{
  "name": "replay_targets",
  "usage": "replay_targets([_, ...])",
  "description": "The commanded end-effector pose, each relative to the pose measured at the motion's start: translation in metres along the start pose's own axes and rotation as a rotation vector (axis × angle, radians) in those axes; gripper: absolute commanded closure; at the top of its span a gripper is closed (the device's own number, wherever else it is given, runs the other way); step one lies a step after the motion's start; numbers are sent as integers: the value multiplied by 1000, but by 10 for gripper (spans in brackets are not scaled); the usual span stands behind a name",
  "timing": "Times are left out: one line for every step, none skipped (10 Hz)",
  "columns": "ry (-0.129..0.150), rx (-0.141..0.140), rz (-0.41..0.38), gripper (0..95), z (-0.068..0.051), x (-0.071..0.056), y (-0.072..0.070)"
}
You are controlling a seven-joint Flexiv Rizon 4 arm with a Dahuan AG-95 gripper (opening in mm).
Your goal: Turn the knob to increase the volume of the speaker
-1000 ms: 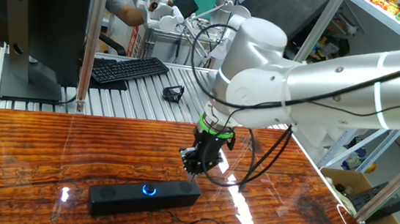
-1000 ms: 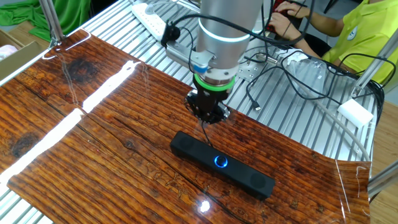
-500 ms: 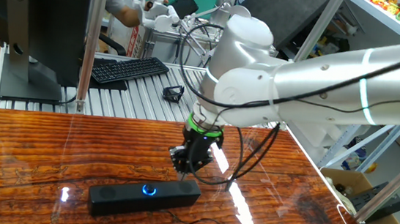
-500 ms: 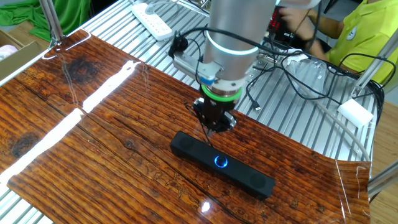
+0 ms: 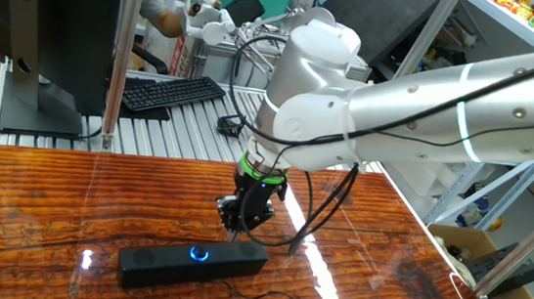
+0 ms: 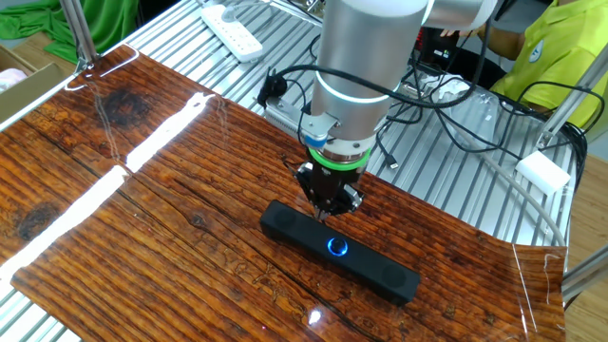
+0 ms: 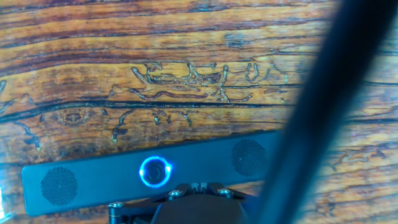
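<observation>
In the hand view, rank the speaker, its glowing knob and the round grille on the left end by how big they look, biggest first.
1. The speaker, running across most of the frame.
2 and 3. The left grille and the knob look nearly the same size; the grille may be slightly larger, but I wouldn't rank them firmly.

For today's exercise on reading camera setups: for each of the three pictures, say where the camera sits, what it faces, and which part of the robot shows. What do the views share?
One fixed view: high at the table's side, facing the speaker; arm and gripper show.
The other fixed view: high on the opposite side, facing the speaker; wrist and gripper show.
Hand view: on the hand, looking down at the knob; the gripper's fingers and a dark cable show.
Shared: the blue-lit knob.
</observation>
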State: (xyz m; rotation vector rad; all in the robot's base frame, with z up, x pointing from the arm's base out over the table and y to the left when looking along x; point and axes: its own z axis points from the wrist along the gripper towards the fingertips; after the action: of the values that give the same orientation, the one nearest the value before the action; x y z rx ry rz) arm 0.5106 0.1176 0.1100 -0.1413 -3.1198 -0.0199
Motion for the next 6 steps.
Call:
replay_targets([-1, 2, 6, 950, 4, -2, 2])
replay_targets([1, 3, 17, 950, 4, -2, 6])
replay_targets([8, 1, 13, 950, 3, -2, 6])
replay_targets([9, 2, 15, 950, 2, -2, 7])
replay_targets([11, 2, 15, 950, 2, -2, 7])
replay_targets([15, 1, 16, 950, 2, -2, 7])
